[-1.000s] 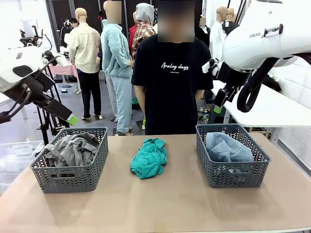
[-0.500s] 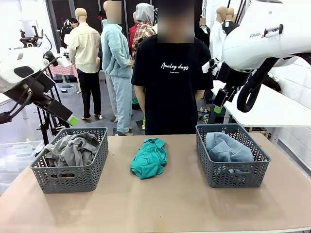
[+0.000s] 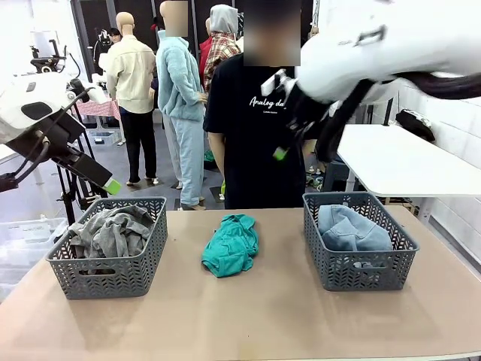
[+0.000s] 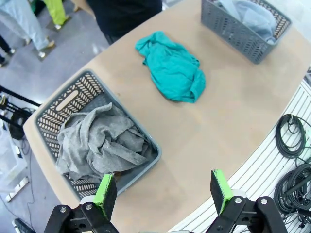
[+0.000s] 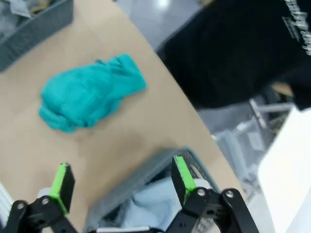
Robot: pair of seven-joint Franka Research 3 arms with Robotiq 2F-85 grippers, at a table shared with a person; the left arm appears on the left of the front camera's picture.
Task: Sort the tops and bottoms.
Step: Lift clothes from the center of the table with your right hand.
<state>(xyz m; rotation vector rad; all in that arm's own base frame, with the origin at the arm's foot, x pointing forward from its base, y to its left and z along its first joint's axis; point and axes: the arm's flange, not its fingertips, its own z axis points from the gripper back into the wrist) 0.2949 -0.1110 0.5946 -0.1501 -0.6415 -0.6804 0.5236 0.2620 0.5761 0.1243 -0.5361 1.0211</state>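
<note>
A teal-green top (image 3: 231,244) lies crumpled on the table between two grey baskets. The left basket (image 3: 71,272) holds a grey top (image 3: 111,232). In the right basket (image 3: 391,267) lies the light blue denim bottoms (image 3: 349,229). My left gripper (image 3: 110,183) hangs open above and behind the left basket; from its wrist, the open gripper (image 4: 163,191) looks down on the grey top (image 4: 97,143) and the teal top (image 4: 172,68). My right gripper (image 3: 284,147) is open and blurred, high between the teal top and the right basket; in its wrist view, its gripper (image 5: 121,182) frames the teal top (image 5: 90,94) and the bottoms (image 5: 150,204).
A person in a black printed T-shirt (image 3: 263,128) stands at the far edge of the table, hands down. A white side table (image 3: 398,162) stands to the right. Bare tabletop (image 3: 248,316) stretches in front of the baskets.
My right arm has swung left from above the right basket toward the middle of the table, still open. The left arm and the garments have hardly moved.
</note>
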